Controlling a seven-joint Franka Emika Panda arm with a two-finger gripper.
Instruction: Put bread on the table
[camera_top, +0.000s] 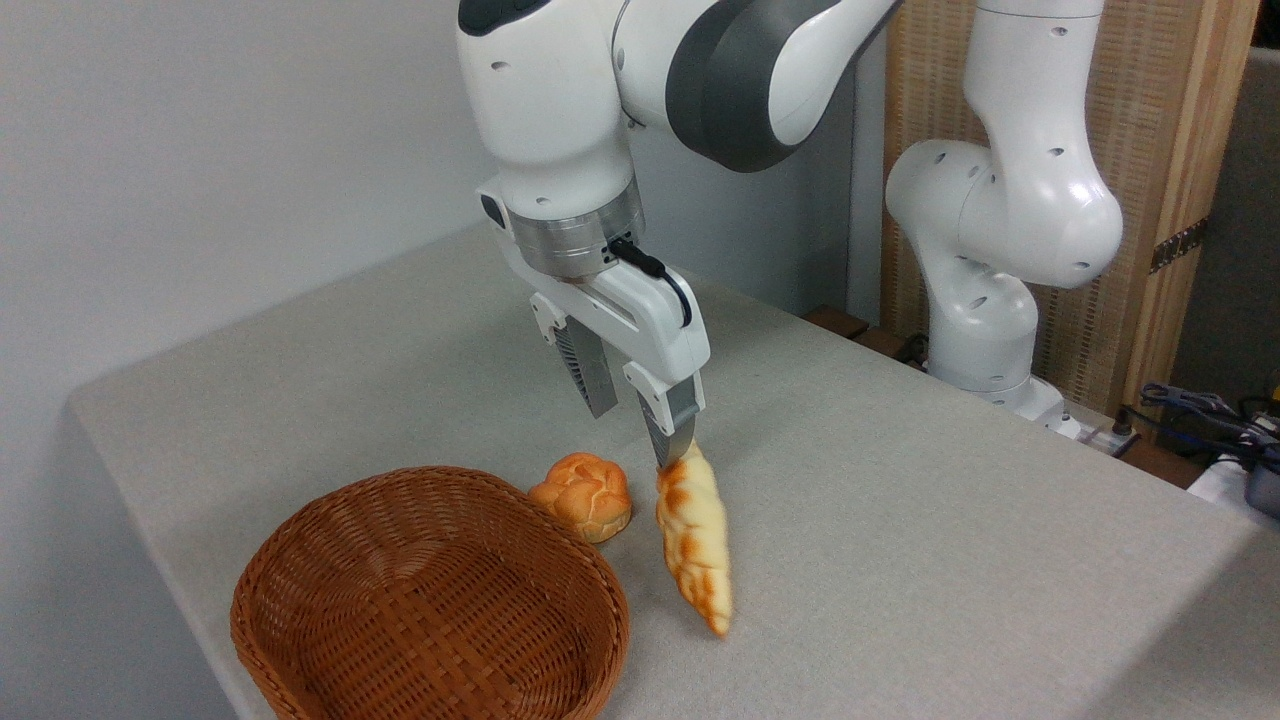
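The long braided bread (694, 537) lies or falls steeply tilted on the grey-beige table (900, 500), blurred at its lower tip, its upper end just under my right fingertip. My gripper (636, 428) hangs above it, open, with nothing between the fingers. The small round knotted bun (583, 494) sits on the table just left of the bread, against the basket's rim.
The brown wicker basket (430, 600) stands empty at the front left of the table, close to the table's left edge. The arm's white base (985, 330) rises at the back right, with cables (1200, 410) beyond the far right edge.
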